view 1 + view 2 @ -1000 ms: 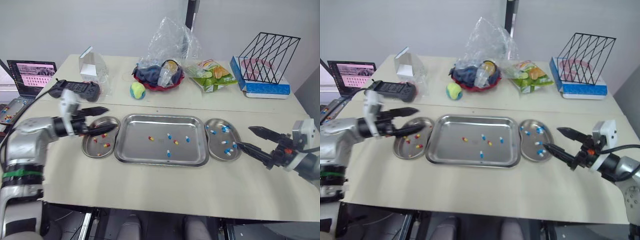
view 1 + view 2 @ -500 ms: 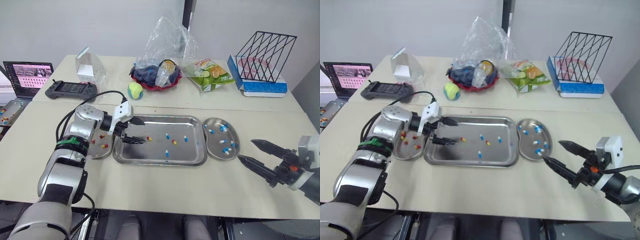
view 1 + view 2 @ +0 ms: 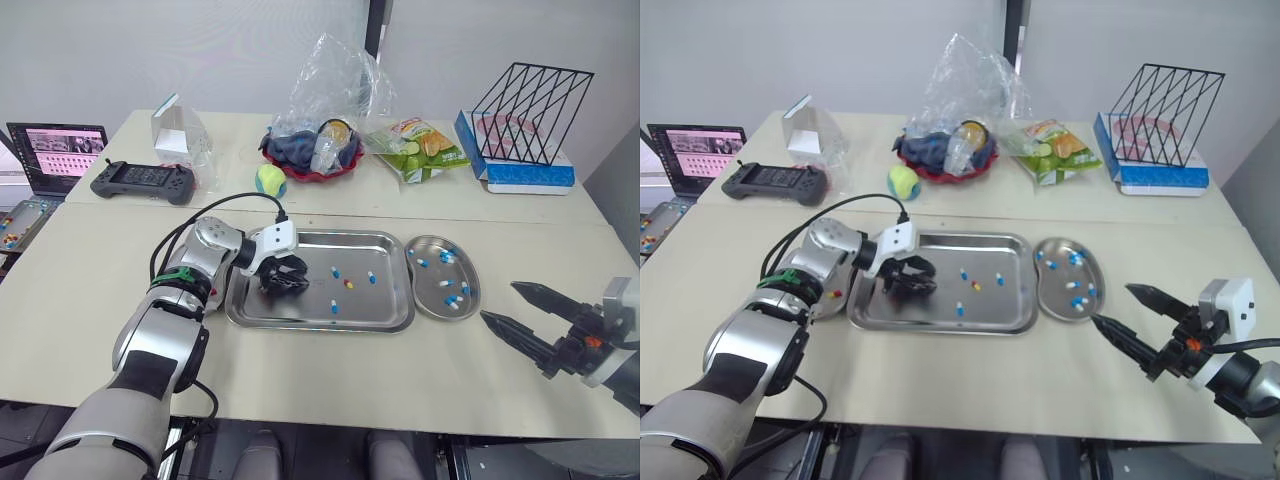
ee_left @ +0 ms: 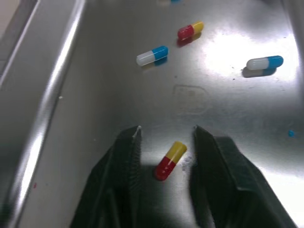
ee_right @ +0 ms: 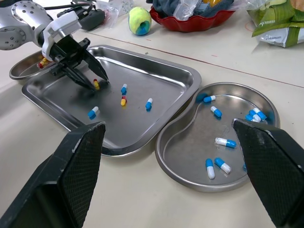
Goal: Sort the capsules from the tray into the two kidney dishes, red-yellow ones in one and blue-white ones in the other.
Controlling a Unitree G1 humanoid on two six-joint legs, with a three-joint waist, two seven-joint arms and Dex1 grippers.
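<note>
Since half a second ago the left gripper (image 4: 166, 135) has lowered into the left part of the tray (image 3: 318, 324), its fingers parted astride a red-yellow capsule (image 4: 170, 160). Right of the tray, beyond the kidney dish (image 3: 432, 291) holding blue-white capsules, the right gripper (image 3: 497, 301) hovers open.

Setting: robotics test lab in office-type room. Evidence: plain white wall (image 3: 150, 50) at 12 o'clock. Pale tables (image 3: 330, 380) butted together. Laptop (image 3: 55, 150) at 10 o'clock, handheld controller (image 3: 142, 182) near it. Steel tray (image 3: 370, 300) centre, kidney dish (image 3: 428, 280) at 3 o'clock (clinical-style props).
</note>
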